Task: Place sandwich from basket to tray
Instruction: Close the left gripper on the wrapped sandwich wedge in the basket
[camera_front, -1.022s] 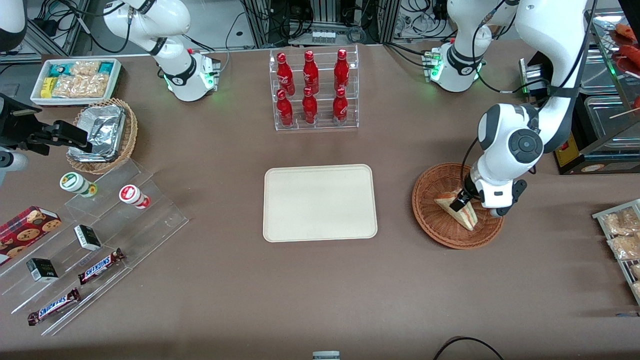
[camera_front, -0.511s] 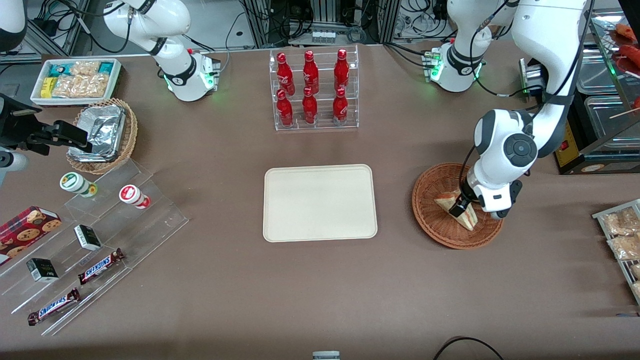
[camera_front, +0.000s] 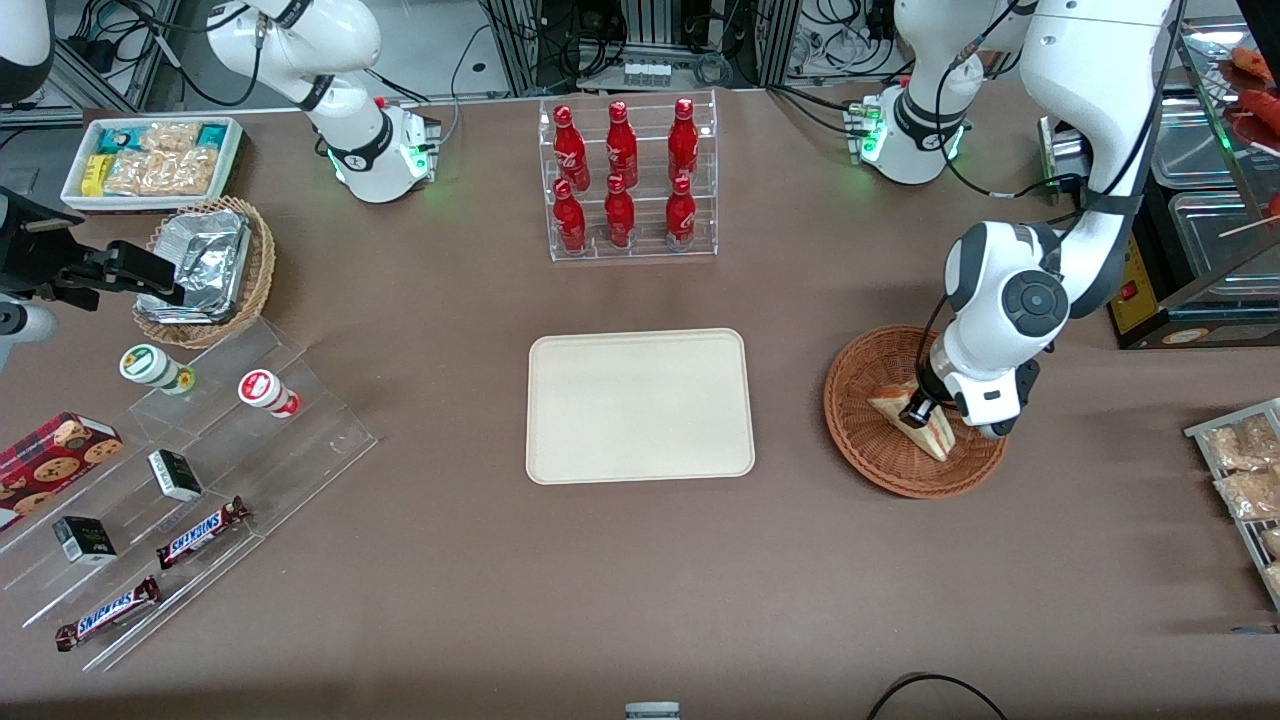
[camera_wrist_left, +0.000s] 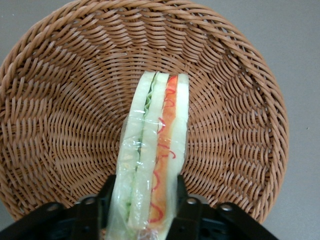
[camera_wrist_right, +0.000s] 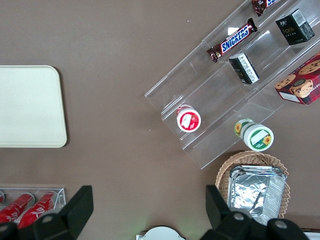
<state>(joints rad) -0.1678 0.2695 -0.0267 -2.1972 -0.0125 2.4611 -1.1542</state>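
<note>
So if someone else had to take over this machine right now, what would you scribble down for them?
End effector: down in the basket, fingers closing on the sandwich.
Sandwich: in the basket, wrapped in clear film.
Tray: toward the middle of the table, nothing on it.
Under way: the grasp.
Left: lift, carry to the tray, set down, release.

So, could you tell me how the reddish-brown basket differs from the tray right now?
The basket is round, woven and reddish-brown; the tray is rectangular, smooth and cream-white. The basket holds the sandwich, which the gripper is closing on; the tray holds nothing. The basket sits toward the working arm's end of the table, the tray mid-table. Both are shallow and rest flat.
</note>
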